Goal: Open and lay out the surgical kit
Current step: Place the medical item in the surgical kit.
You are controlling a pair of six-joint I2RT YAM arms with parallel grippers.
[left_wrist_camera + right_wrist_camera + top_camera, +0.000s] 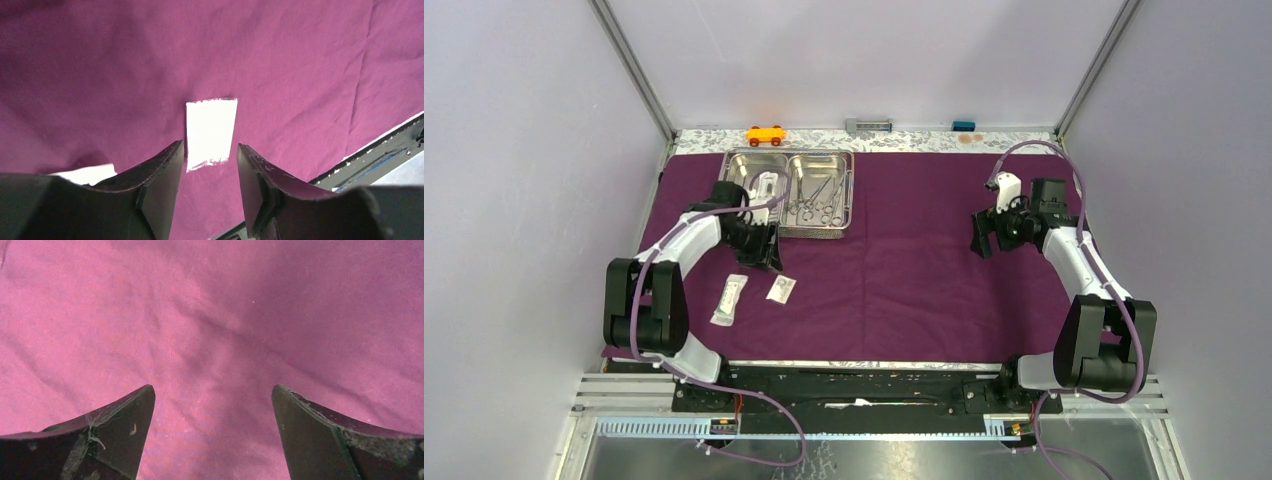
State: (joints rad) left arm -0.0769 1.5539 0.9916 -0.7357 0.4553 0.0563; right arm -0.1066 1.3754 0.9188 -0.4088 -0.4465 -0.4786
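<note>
My left gripper (210,146), jaws apart and empty, hovers over 1 small white packet (210,131) at frame centre, long axis running up the frame; overhead, the steel tray (814,152) sits just above, nearest this arm.

Shiny two-compartment steel tray (814,236) on spread purple cloth (924,270); ring-handled forceps (820,196) in right compartment; long packet (730,299) and small packet (781,289) flat near tray's front-left corner.

A: I count one cloth (924,270). How many things lie on it, lower left?
B: Two: a long packet (729,300) and a short packet (781,289).
A: And trays?
B: One tray (819,234), with two compartments. The forceps (816,200) inside I cannot count exactly.
A: At the top edge?
B: One orange toy car (765,134), one grey object (869,125), one blue object (964,125).
</note>
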